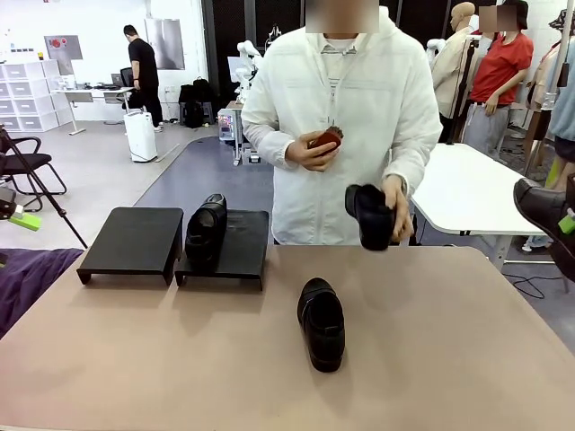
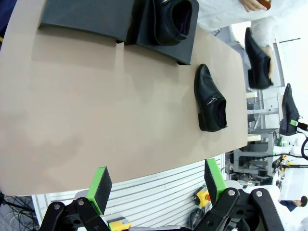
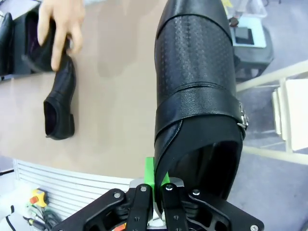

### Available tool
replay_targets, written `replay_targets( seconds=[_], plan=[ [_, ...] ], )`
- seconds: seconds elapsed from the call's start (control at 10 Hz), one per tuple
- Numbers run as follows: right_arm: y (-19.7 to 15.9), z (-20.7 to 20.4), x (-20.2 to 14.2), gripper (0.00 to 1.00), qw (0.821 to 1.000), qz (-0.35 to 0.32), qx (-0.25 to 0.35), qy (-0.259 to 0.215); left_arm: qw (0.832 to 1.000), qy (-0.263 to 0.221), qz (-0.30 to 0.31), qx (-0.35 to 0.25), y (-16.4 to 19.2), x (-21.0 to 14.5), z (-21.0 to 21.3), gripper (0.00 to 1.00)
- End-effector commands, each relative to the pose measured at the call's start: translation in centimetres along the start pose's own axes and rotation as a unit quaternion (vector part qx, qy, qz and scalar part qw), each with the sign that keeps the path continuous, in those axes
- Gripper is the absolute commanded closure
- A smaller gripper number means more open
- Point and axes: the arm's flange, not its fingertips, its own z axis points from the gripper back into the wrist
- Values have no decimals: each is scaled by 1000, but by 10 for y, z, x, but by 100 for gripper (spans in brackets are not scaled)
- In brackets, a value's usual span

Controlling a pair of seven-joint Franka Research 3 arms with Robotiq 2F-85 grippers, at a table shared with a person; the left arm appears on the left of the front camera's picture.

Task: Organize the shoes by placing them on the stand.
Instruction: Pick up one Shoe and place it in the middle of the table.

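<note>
The right pincer (image 3: 158,182) is clamped on a shiny, bumpy black shoe (image 3: 197,96); the left pincer (image 2: 158,183) stands wide apart.

The left hand (image 2: 158,182) was black linked metal with silver screws (image 2: 227,192) and bright green pads (image 2: 102,184), the right hand (image 3: 158,181) matched it, and the person wore a white long-sleeved jacket (image 1: 377,117) over a striped top (image 1: 333,79).

The shoes (image 1: 322,335) are shiny black, and the shoe (image 3: 197,96) in the right claw (image 3: 157,179) has tiny dots. The stand (image 1: 135,241) is black, the tabletop (image 1: 449,341) is light brown, and the left claw (image 2: 158,185) has green pads (image 2: 101,185).
</note>
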Motion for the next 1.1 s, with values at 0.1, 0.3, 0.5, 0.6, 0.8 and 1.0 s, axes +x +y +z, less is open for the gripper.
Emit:
replay_targets(
  seconds=[0.1, 0.3, 0.5, 0.6, 0.8, 1.0],
  plan=[
    [54, -24, -5, 100, 998, 58, 4, -9, 1000, 3, 8, -2, -2, 1, 1, 0],
    [42, 2, -6, 100, 998, 61, -28, -17, 1000, 3, 8, -2, -2, 1, 1, 0],
    [-42, 36, -23, 100, 1000, -21, -13, 8, 1000, 3, 8, -2, -2, 1, 1, 0],
    [-76, 53, -41, 100, 999, -42, -24, -5, 1000, 3, 8, -2, -2, 1, 1, 0],
    [-98, 62, -63, 100, 994, -96, -40, -41, 1000, 3, 8, -2, -2, 1, 1, 0],
    [-90, 56, -63, 100, 996, -75, -38, -40, 1000, 3, 8, -2, -2, 1, 1, 0]
  ],
)
